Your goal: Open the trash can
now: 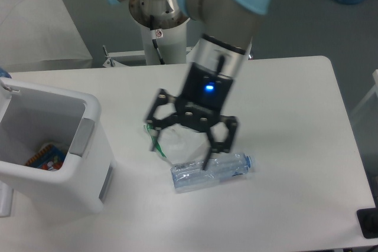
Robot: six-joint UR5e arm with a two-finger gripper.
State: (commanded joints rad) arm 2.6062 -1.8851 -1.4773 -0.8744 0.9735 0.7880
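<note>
- The gripper (181,141) hangs over the middle of the table (283,98), fingers spread wide with nothing between them, a blue light glowing on its body.
- It sits above a crumpled bag (177,141) and a clear bottle (211,172) lying on its side; one fingertip overlaps the bottle in view, though I can't say whether it touches.
- The arm (227,28) slants down to it from the top of the view, blurred.
- The bin (56,151) stands at the left edge of the table, well apart from the gripper.
- From here its mouth looks open already: I can see down into the white interior, with something colourful at the bottom. The lid seems to stand raised at the far left, mostly cut off, so I can't be sure of its angle.
- The bin is upright with its mouth facing up, and its long axis runs from the near left corner back toward the arm's base. A grey tab (81,137) sits on the rim facing the gripper.
- To my eye the opening is done, so the thing to do well now is to stay clear: keep high and away from the rim so nothing knocks the lid shut or drags the bottle.
</note>
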